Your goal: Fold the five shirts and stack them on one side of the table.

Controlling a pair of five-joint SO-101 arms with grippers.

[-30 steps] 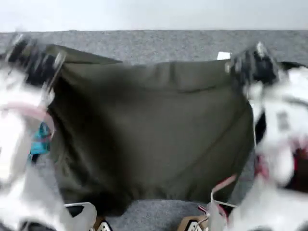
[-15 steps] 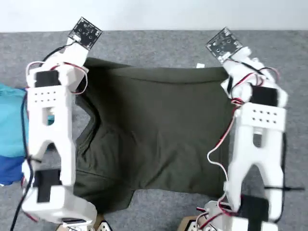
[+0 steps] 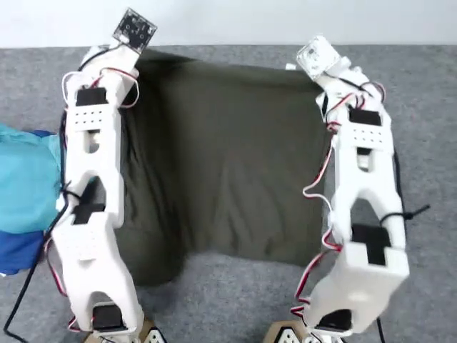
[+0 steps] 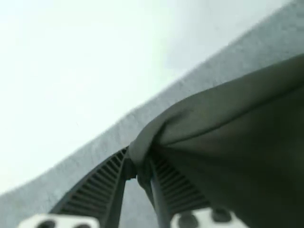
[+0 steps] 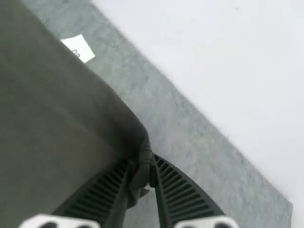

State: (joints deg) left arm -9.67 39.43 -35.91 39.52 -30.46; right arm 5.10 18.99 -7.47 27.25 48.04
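Olive shirt [image 3: 221,157] dragged farther back | left tool [image 4: 140,175] pinching its corner | right tool [image 5: 141,167] pinching another

The place was a robotics lab station. A grey felt worktop [image 3: 428,93] met a bare white wall [image 3: 228,21] and carried the left arm [image 3: 89,200] and the right arm [image 3: 364,186].

Matt olive cloth shirt [image 3: 221,157], coarse grey tabletop [image 3: 428,107], ribbed dark plastic left claw [image 4: 139,169]
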